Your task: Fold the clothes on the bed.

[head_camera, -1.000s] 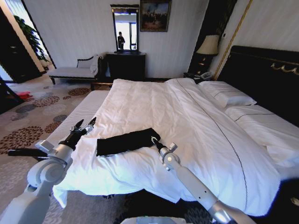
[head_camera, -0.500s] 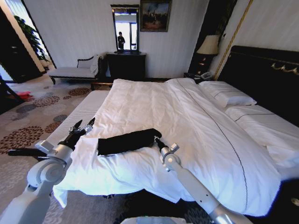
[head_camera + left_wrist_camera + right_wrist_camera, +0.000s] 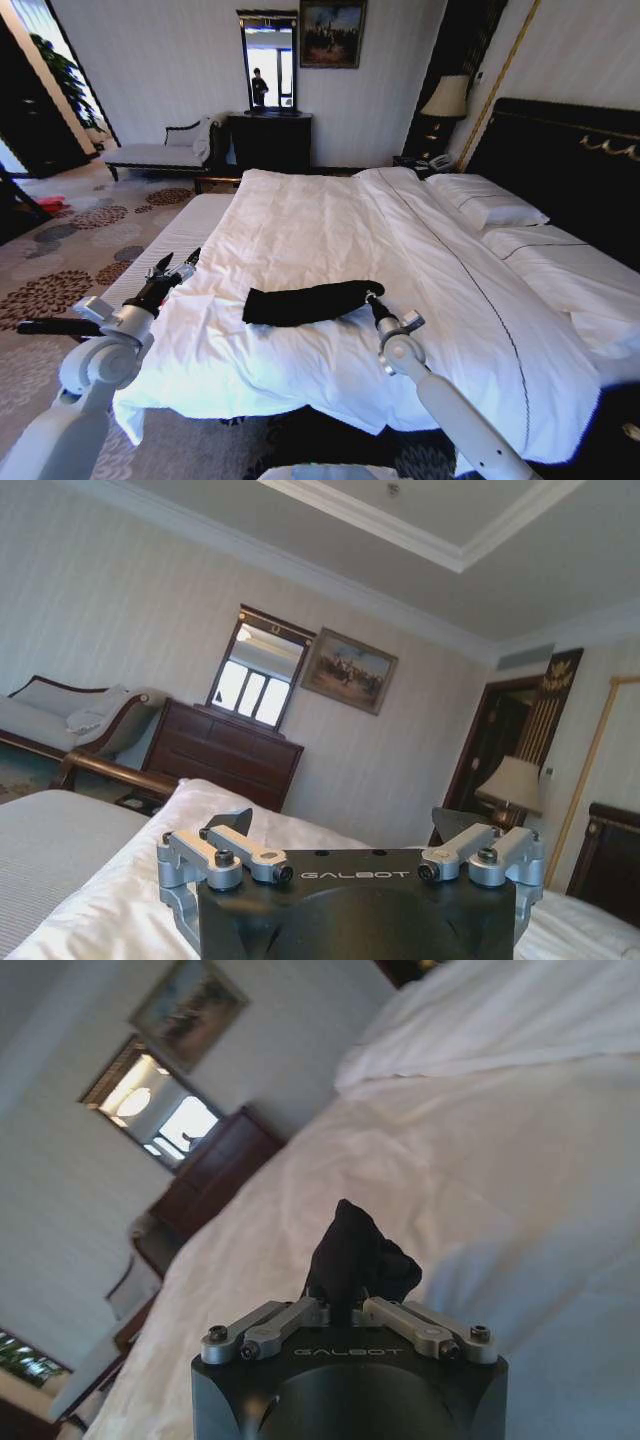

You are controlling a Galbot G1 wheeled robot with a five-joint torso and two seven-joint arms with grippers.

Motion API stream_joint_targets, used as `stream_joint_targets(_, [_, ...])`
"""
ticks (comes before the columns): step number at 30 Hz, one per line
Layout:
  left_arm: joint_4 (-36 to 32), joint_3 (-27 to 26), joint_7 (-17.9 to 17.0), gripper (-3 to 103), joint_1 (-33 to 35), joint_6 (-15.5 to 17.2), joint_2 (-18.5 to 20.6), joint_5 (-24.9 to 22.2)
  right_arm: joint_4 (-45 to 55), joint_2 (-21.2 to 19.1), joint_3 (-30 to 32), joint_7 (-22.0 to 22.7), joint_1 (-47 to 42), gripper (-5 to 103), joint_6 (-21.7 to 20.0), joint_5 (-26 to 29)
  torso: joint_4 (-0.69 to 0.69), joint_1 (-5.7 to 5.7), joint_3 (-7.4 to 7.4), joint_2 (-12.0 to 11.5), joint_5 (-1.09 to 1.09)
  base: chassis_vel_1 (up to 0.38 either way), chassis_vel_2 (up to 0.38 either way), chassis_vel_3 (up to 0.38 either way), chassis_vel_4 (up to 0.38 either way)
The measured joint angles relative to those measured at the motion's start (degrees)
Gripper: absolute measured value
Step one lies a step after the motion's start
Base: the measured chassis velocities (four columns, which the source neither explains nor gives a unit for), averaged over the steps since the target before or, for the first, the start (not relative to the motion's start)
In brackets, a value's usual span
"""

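Note:
The clothes (image 3: pixel 310 302) are a black garment bunched into a long strip lying across the near part of the bed (image 3: pixel 330 215) on its white duvet. My right gripper (image 3: pixel 372 297) is shut on the strip's right end. In the right wrist view the black fabric (image 3: pixel 355 1255) bunches up between the closed fingers of that gripper (image 3: pixel 345 1308). My left gripper (image 3: pixel 176 264) hovers open at the bed's left edge, well apart from the clothes. It holds nothing, and its spread fingers (image 3: pixel 240 822) point over the duvet.
Pillows (image 3: pixel 490 210) and a dark headboard (image 3: pixel 565 160) lie to the right. A pale chaise bench (image 3: pixel 160 152), a dark dresser (image 3: pixel 270 140) and a lamp (image 3: pixel 446 97) stand along the far wall. Patterned carpet (image 3: pixel 70 260) spreads left of the bed.
My right gripper has dragged the black clothes to the right across the duvet. The left arm has barely moved and stays open.

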Motion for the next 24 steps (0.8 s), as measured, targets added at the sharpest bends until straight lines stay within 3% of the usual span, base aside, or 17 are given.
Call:
stream_joint_targets(2, [-0.2,-0.1,-0.2,100,-0.3,0.1,-0.2,-0.4,0.0,0.0,-0.4,-0.5,0.2,1,0.1,-0.5,0.00,0.00,0.00,0.0,0.00,0.000,0.000,0.000,0.000])
stream_joint_targets(5, [-1.1,-0.8,-2.2,100,-2.3,1.0,-1.1,-2.3,0.4,1.0,-3.9,-4.9,1.9,1,1.1,-4.7,0.02,0.01,0.00,0.0,0.01,0.000,0.000,0.000,0.000])
stream_joint_targets(12, [-2.5,-2.2,-3.0,100,-2.3,1.4,-1.4,-3.3,-1.8,2.2,-11.4,-12.4,5.1,1,2.4,-12.2,0.02,0.00,0.00,0.0,-0.01,0.000,0.000,0.000,0.000])
stream_joint_targets(15, [-3.1,-3.1,-3.1,100,-1.7,1.5,-1.5,-3.6,-6.2,4.9,-15.1,-16.6,7.0,1,3.4,-14.8,0.01,0.01,0.00,0.0,-0.01,0.000,0.000,0.000,0.000])
stream_joint_targets(24, [-2.7,-3.7,-3.2,100,-1.5,1.6,-1.8,-3.5,-11.6,11.3,-20.4,-19.0,10.4,1,4.5,-18.8,0.02,0.01,0.00,0.0,-0.01,0.000,0.000,0.000,0.000])
